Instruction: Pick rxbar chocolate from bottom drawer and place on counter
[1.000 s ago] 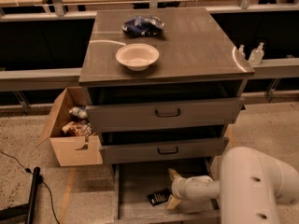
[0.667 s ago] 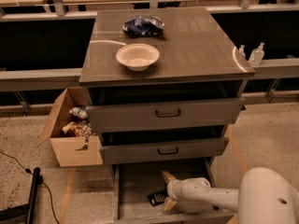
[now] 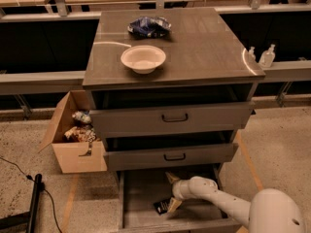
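The pincer (image 3: 171, 192) sits inside the open bottom drawer (image 3: 138, 198), its two tan fingers (image 3: 171, 178) splayed wide apart in a V, clasping nothing. The rxbar chocolate (image 3: 161, 207) lies flat on the drawer floor near the front. Its right end is covered by the lower finger, so I cannot tell if finger and wrapper touch, and the pale print is unreadable. The drawer's rear is hidden under the partly pulled-out middle drawer (image 3: 170, 157). The white arm (image 3: 221, 205) reaches in from the right, and its bulky housing is cut off at the lower right corner. On the desk (image 3: 209, 47) stand a white bowl (image 3: 143, 58) and, behind it, a crumpled blue bag (image 3: 149, 26). An open cardboard box (image 3: 77, 154) of indistinct items sits left of the cabinet.
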Action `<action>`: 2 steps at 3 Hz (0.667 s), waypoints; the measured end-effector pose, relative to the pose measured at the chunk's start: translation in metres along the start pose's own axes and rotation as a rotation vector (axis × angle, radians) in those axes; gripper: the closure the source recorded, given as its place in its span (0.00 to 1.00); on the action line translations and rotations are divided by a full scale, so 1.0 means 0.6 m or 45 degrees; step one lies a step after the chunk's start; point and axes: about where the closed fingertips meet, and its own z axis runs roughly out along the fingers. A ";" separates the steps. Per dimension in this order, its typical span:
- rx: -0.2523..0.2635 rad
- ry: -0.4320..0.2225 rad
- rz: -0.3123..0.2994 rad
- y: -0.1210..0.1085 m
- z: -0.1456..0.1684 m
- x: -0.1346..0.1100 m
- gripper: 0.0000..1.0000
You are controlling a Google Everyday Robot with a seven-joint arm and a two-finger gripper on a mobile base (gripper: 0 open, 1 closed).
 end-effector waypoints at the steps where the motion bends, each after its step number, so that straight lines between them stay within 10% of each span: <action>1: -0.018 -0.005 -0.031 -0.015 0.014 0.021 0.00; 2: -0.055 0.004 -0.038 -0.015 0.025 0.044 0.00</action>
